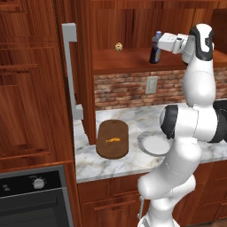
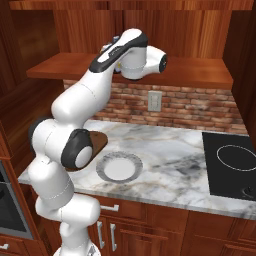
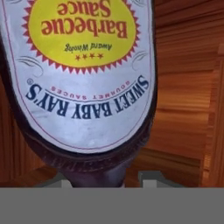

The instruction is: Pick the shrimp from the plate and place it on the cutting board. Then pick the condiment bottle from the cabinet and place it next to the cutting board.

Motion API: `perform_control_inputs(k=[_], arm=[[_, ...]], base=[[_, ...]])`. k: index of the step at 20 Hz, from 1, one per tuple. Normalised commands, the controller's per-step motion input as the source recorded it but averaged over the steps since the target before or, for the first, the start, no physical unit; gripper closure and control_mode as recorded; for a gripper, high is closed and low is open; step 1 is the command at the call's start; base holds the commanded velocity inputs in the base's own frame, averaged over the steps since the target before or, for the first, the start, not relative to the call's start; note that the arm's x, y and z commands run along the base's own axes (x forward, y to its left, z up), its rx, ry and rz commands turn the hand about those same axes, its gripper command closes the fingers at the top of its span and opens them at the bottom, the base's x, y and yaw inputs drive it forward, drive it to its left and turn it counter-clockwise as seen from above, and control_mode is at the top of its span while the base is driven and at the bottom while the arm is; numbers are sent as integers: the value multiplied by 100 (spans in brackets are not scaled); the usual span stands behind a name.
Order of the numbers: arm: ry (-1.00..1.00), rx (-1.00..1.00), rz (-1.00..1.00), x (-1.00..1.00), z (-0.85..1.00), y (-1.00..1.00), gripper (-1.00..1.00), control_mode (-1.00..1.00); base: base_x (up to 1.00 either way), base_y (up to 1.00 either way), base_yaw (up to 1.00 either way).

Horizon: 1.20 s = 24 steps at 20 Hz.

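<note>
Cabinet (image 1: 133,60) shelf, dark condiment bottle (image 1: 154,52) (upright, pale cap) between part-closed jaws, grip unclear.

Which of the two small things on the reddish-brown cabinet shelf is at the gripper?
The dark purplish-brown condiment bottle with the pale cap, right at the gripper. The small beige speckled ball sits apart, further left on the shelf.
</note>
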Motion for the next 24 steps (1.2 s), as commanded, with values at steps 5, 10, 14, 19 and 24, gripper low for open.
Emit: perform_control_inputs(k=[5,10,14,19,24], arm=[[1,0,0,0,0,0,100,-100],[0,0,0,0,2,0,100,-100],[0,0,0,-10,13,0,100,-100],[1,0,0,-21,21,0,100,-100],[0,0,0,-31,16,0,100,-100]], base=[[0,0,0],[0,0,0],[0,0,0],[0,0,0],[0,0,0]])
